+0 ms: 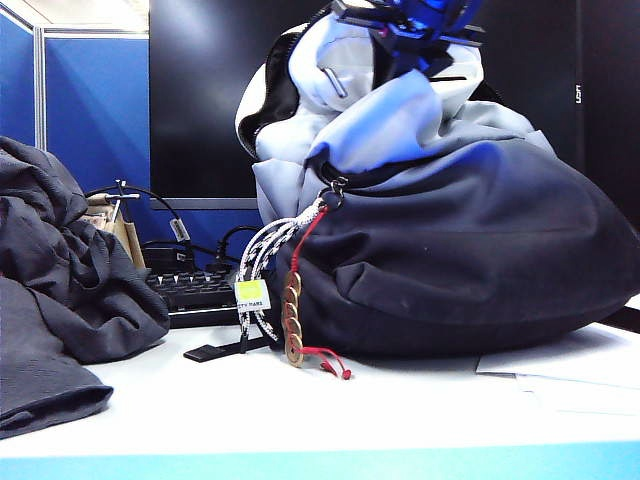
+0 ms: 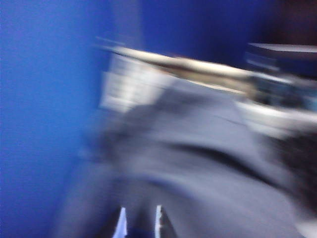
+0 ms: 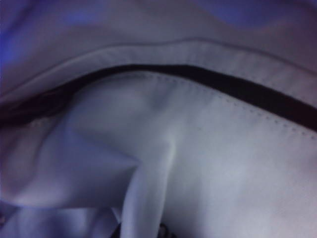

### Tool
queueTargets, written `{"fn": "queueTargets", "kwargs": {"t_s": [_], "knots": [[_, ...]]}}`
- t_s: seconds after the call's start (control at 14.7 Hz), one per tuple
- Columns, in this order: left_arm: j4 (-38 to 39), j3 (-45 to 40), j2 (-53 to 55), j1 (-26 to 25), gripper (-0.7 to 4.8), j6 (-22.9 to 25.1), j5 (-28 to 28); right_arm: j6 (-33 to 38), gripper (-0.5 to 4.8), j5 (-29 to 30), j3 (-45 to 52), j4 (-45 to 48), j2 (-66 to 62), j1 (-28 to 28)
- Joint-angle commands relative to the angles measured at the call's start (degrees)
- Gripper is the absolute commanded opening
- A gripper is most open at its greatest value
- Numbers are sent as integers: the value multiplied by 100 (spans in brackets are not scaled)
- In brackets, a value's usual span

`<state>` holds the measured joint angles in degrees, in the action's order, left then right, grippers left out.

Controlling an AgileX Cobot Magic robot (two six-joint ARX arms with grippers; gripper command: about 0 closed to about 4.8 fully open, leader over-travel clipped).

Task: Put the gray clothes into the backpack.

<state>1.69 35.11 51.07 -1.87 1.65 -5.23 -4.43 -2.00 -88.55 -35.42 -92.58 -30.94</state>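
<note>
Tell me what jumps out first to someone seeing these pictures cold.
The bulging backpack, pale blue above and dark navy below, fills the table's right side, the right gripper at its top. The rumpled charcoal-gray clothes are heaped at the left edge, outside the bag.

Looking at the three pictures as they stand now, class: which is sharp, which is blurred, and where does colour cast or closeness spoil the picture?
Exterior view: sharp, the backpack and gray clothes crisp, with a blue tint on the pale fabric. Left wrist view: heavy motion smear, the clothes only a soft gray mass. Right wrist view: pressed close to the backpack's pale fabric, soft-focused, bluish, with a dark seam crossing it.
</note>
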Motion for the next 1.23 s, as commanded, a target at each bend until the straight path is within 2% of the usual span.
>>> {"fn": "queueTargets", "kwargs": {"t_s": [0.07,0.27,0.48,0.54,0.75,1.02,1.16,1.23], "knots": [[339,11,13,-7,111,-33,142,-81,-8,85,-7,-776,275,-129],[334,11,13,-9,238,4,-9,-177,-8,66,-9,-1451,511,-164],[144,11,439,-7,479,7,-109,-339,-8,61,-9,-2352,566,-164],[144,13,612,-7,479,-22,-92,-356,-8,63,-9,-2457,577,-164],[-168,13,1209,-4,479,-372,605,-356,-8,59,-9,-2570,686,-166],[-1108,17,2103,-7,479,-531,807,-444,-8,55,-9,-2588,750,-166],[-1808,22,2767,-4,479,-564,1582,-448,-8,57,-9,-2583,756,-166],[-2144,22,2946,0,479,-839,2072,-457,-8,55,-11,-2586,756,-166]]}}
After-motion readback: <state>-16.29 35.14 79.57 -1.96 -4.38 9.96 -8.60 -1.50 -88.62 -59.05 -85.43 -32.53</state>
